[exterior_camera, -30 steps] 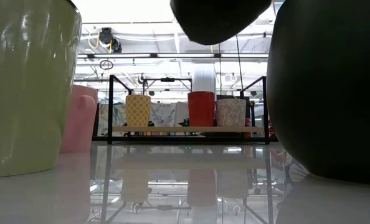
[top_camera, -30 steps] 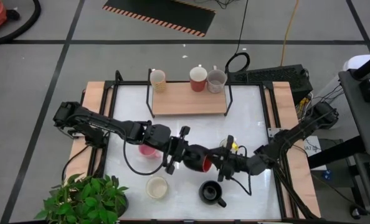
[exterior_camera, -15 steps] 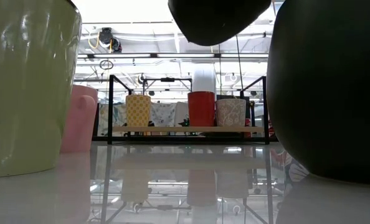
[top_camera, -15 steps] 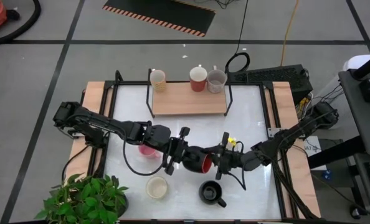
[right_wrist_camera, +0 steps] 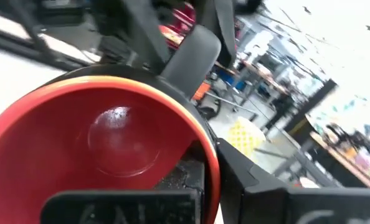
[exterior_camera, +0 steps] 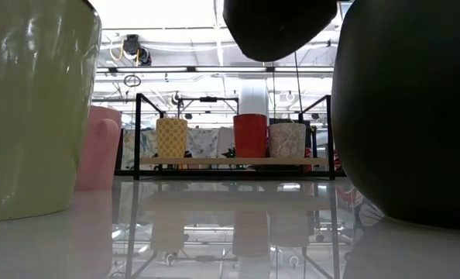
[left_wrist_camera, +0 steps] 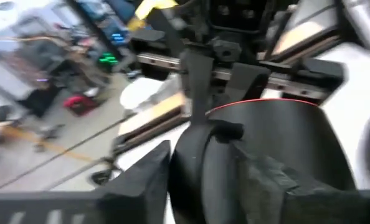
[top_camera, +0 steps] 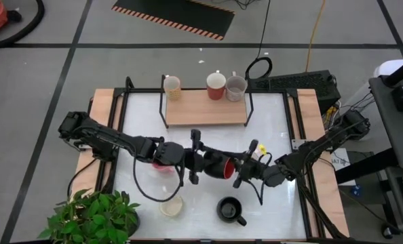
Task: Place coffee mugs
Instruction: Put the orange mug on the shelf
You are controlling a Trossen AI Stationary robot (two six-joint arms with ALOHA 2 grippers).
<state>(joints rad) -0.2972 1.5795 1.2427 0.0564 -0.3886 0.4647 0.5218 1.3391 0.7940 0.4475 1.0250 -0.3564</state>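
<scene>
just in front of the wooden shelf (top_camera: 206,107), above the middle of the white tabletop (top_camera: 269,142), the two arms meet around one mug (top_camera: 218,167) that is black outside and red inside. the left tool (top_camera: 196,157) is letting go of this mug on the side away from its mouth; the left wrist view shows its dark fingers (left_wrist_camera: 149,186) opening at the black body (left_wrist_camera: 278,155). the right tool (top_camera: 247,165) is at the mug's open mouth, and the right wrist view looks straight into the red inside (right_wrist_camera: 104,146), with one finger (right_wrist_camera: 253,186) beside the rim; the right tool is clamped on the mug. the mug lies on its side in the air, mouth toward the right arm.

on the shelf stand three mugs in a row along its far edge: a yellow patterned one (top_camera: 171,86), a red one (top_camera: 216,85) and a pale patterned one (top_camera: 236,88). on the near side of the shelf, on the tabletop, a pink mug (top_camera: 162,163) sits partly under the left arm, a cream mug (top_camera: 171,205) stands nearer the front edge, and a black mug (top_camera: 229,209) stands to its right. a green potted plant (top_camera: 93,217) is at the front left corner, well apart from the shelf.
</scene>
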